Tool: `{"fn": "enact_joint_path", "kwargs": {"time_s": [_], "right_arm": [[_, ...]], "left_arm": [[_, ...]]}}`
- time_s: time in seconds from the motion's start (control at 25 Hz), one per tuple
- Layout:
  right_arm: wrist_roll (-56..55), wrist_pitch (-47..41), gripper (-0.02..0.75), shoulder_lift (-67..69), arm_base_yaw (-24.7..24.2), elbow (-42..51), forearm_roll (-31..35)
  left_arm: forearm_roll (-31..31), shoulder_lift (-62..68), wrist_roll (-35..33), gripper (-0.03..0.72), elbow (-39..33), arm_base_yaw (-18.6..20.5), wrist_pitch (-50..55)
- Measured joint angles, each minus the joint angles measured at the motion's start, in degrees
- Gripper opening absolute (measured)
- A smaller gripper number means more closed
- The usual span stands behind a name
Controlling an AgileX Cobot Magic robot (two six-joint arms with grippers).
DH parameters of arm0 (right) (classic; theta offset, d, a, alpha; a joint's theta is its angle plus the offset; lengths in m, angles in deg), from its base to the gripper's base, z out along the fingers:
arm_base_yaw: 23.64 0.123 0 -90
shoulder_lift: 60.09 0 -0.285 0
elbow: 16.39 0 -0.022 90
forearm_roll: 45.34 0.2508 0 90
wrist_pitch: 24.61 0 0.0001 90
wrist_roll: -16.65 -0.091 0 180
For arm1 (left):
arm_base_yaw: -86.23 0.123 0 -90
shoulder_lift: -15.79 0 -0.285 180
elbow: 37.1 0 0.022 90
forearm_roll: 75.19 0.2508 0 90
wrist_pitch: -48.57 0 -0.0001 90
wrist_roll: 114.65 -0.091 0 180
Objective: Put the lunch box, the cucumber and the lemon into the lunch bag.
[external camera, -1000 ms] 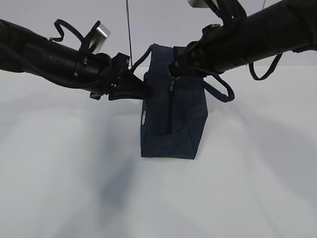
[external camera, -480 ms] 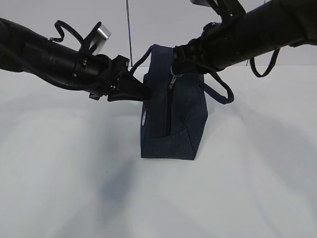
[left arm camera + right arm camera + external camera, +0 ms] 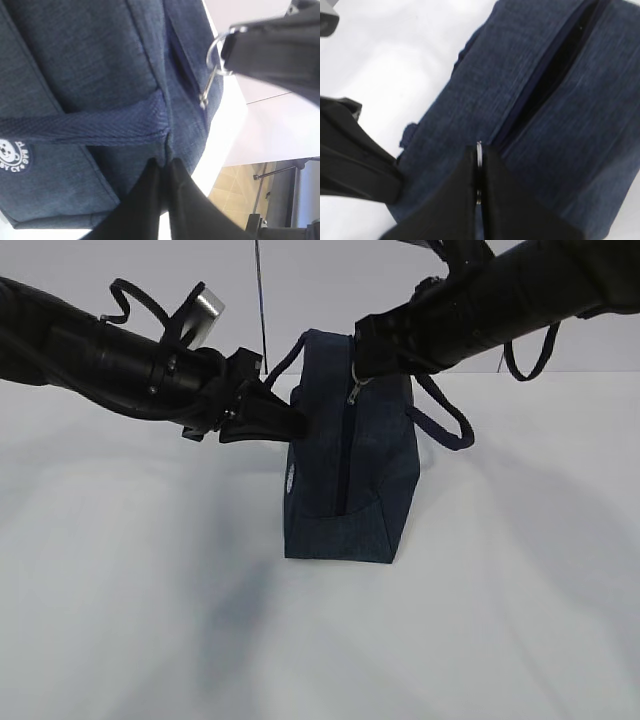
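My right end effector [image 3: 479, 165] pinches the zipper ring [image 3: 356, 381], left end effector [image 3: 162, 167] clamps the lunch bag [image 3: 350, 480] (no food in view, zipper part-open).

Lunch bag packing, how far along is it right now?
Everything looks packed already: no lunch box, cucumber or lemon is in view. In hand: the left gripper pinches the lunch bag at its end, while the right gripper is shut on the zipper ring pull. The zipper gapes partly open. Left: finish closing the zipper.
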State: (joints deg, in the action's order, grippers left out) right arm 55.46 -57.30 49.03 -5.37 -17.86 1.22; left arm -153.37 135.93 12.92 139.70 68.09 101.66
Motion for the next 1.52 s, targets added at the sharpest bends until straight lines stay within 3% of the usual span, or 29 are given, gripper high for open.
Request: {"fn": "enact_joint_path", "kwargs": {"time_s": [0.6, 1.52], "right_arm": [[-0.5, -1.2, 0.0, 7.9, -2.2, -13.0, -1.7], [-7.8, -11.2, 0.0, 30.2, -7.9, -45.7, -3.1]], "left_arm": [[1.1, 0.0, 0.0, -0.009, 0.0, 0.0, 0.4], [8.0, 0.0, 0.0, -0.009, 0.1, 0.0, -1.6]]}}
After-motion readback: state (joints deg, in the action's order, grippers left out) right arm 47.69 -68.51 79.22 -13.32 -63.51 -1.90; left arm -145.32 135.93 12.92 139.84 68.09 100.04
